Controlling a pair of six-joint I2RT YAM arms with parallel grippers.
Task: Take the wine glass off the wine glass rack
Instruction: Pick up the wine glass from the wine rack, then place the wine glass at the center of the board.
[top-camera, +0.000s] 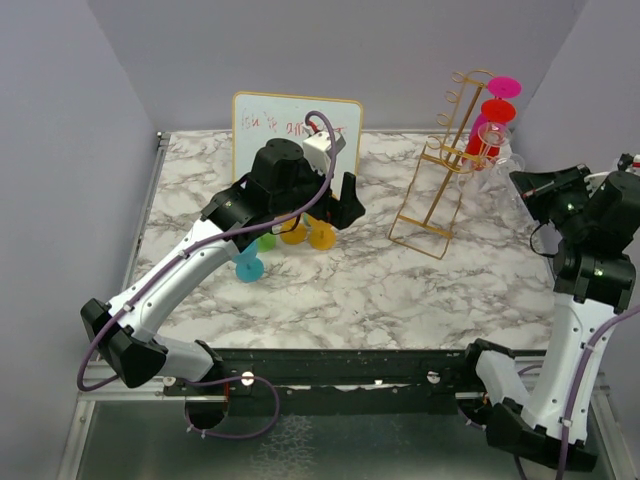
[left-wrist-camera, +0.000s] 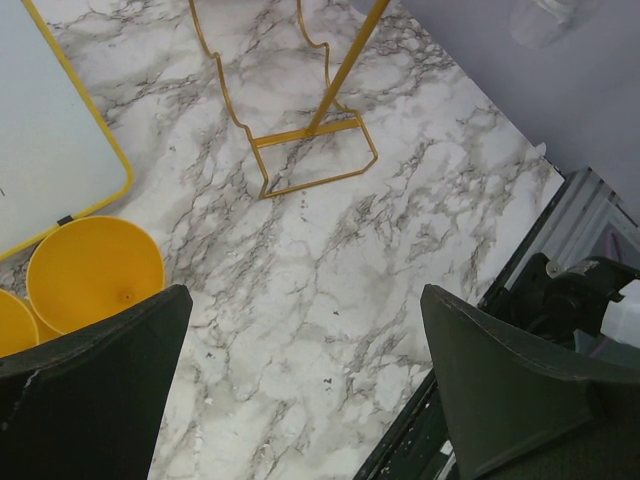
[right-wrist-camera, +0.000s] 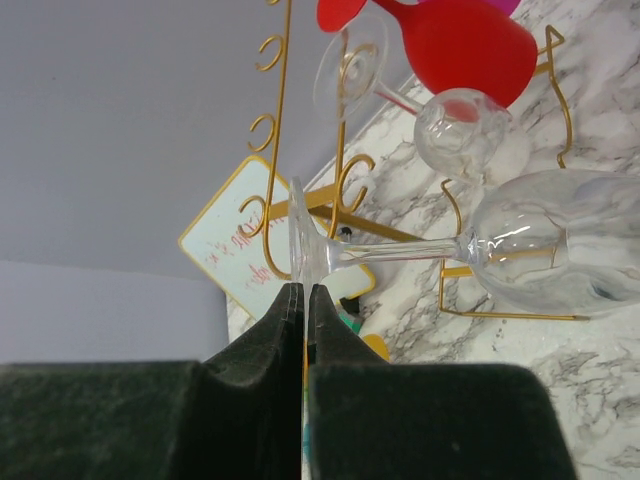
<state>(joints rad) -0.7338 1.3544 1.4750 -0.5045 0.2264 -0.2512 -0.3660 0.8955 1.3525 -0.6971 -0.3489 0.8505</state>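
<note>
Pinching the glass (right-wrist-camera: 430, 248) edge-on by its foot, the right gripper (right-wrist-camera: 303, 291) is closed on it. The glass lies sideways just beside the rack (right-wrist-camera: 283, 120), bowl outward. Light, rigid, slick and brittle, it would likely swing less if held at the stem. The left gripper (left-wrist-camera: 305, 292) gapes wide, empty.
</note>
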